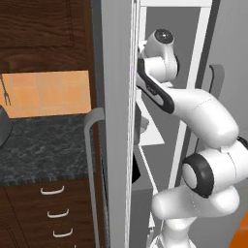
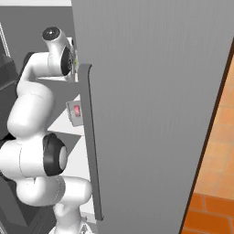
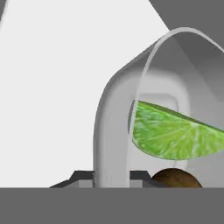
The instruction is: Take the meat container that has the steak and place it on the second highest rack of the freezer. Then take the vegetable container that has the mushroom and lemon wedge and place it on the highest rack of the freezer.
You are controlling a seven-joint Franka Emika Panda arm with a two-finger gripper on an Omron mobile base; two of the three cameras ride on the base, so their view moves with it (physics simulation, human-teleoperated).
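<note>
In the hand view the vegetable container's clear wall [image 3: 109, 131] stands upright between my two fingertips [image 3: 81, 177], and my gripper [image 3: 111, 179] sits close against it on both sides. Inside the container lie the lime-green lemon wedge [image 3: 175, 131] and, below it, the brown mushroom [image 3: 177, 177]. White freezer surface spreads behind it. My arm reaches high into the open freezer [image 1: 116, 97]. Lower down, the meat container [image 2: 75, 113] with the red steak [image 2: 77, 110] rests on a white shelf [image 2: 61, 123]; which rack that is I cannot tell.
The closed fridge door [image 2: 151, 91] with its long grey handle [image 2: 89, 137] stands close on the right of the arm. Another grey handle [image 1: 92, 160] is on the left. A dark stone counter [image 1: 43, 145] with wooden drawers lies further left.
</note>
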